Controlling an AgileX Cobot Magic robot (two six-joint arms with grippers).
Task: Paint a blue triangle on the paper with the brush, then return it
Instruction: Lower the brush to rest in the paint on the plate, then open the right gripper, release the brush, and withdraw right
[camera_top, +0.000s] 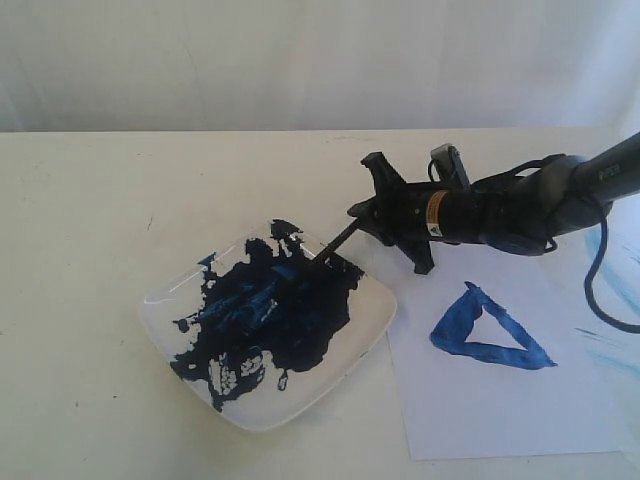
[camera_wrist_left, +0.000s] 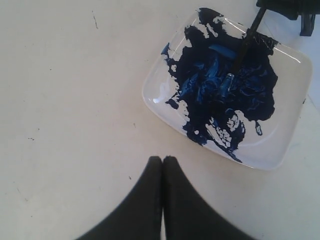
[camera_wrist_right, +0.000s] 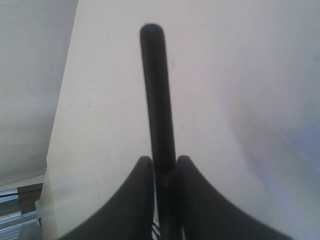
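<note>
The black brush (camera_top: 325, 248) slants from my right gripper (camera_top: 362, 215) down to the paint-smeared white plate (camera_top: 370, 320), its tip in the dark blue paint. In the right wrist view the brush handle (camera_wrist_right: 157, 90) stands between the fingers of the gripper (camera_wrist_right: 162, 160), which is opening around it, with a sliver of light along one side. The blue triangle (camera_top: 485, 325) is painted on the white paper (camera_top: 480, 410), right of the plate. My left gripper (camera_wrist_left: 163, 159) is shut and empty above bare table near the plate (camera_wrist_left: 290, 100); the brush (camera_wrist_left: 247, 37) shows there too.
The right arm's cable (camera_top: 595, 290) hangs over the paper's right side, near faint light-blue smears (camera_top: 605, 345). The plate overlaps the paper's left edge. Pale table (camera_top: 100, 250) stretches to the left and behind.
</note>
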